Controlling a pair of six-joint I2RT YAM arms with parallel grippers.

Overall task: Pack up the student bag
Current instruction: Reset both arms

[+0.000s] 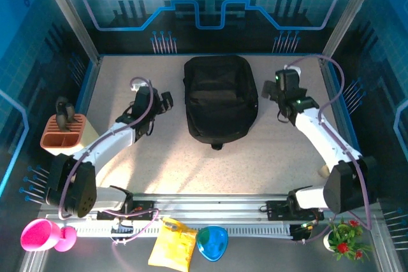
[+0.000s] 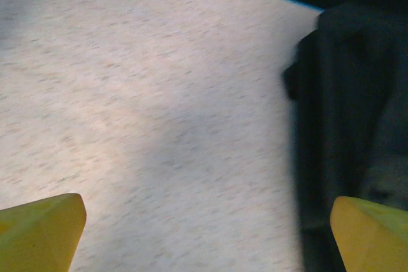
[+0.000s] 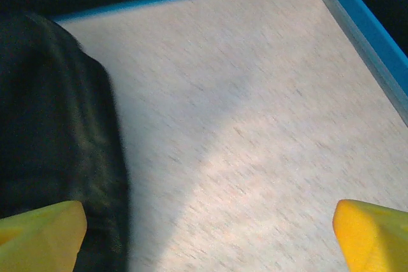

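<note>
Student bag (image 1: 220, 99): large black soft fabric backpack, lies flat on the table at centre, toward the far edge, long axis running far to near. Looks closed, slightly rumpled. Small loop or strap end sticks out at its near end.

- We see a table (image 1: 159, 157) with a pale, speckled top and a blue rim along its left, far and right sides.
- A black backpack (image 1: 220, 97) lies flat on it, in the middle toward the far side, with bare tabletop on both sides.
- A metal rail (image 1: 210, 207) runs across the near edge.
- In front of the rail, on a grey strip, we find a pink cup (image 1: 39, 235) on its side, a yellow pouch (image 1: 172, 245), a blue dish (image 1: 211, 243) and a small potted plant (image 1: 344, 237).
</note>
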